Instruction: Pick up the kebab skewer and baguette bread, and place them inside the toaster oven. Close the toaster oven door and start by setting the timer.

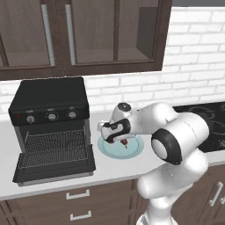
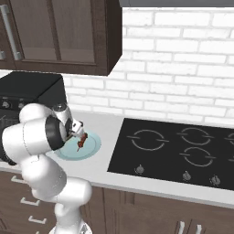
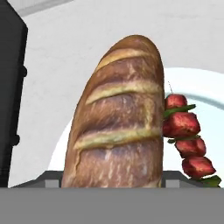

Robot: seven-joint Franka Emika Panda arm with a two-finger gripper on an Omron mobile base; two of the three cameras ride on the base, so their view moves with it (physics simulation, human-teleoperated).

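The golden-brown, elongated baguette bread [image 3: 120,118] with pale slashes across its crust is seen close up in the hand view, lying on the round pale blue plate [image 1: 134,149]. Just beside the loaf, on the same plate, the kebab skewer [image 3: 186,140] is laid: a thin stick threaded with dark red chunks and small green pieces. In the right base view the skewer [image 2: 81,142] is seen on the plate [image 2: 91,147], and in the left base view a red end of it [image 1: 125,143] shows just under the hand.

The two-finger gripper [image 1: 115,138] of the white arm is held low over the plate, directly above the loaf. The grey fingertips are seen at the bottom of the hand view, on either side of the loaf, and the jaws are closed on the bread.

Beside the plate, towards the wall cabinets' side of the counter, the black boxy toaster oven [image 1: 49,103] is stood, with three grey knobs and a small red light on its front panel. The black toaster oven door [image 1: 55,169] is folded down flat in front of it, and the wire rack [image 1: 53,147] is exposed inside.

On the other side of the plate, the flat black cooktop [image 2: 178,153] with ring markings is set into the light grey counter [image 1: 110,169]. A white brick wall [image 2: 183,59] is seen behind the plate, and dark brown wooden cabinets [image 1: 79,35] are hung above the oven.
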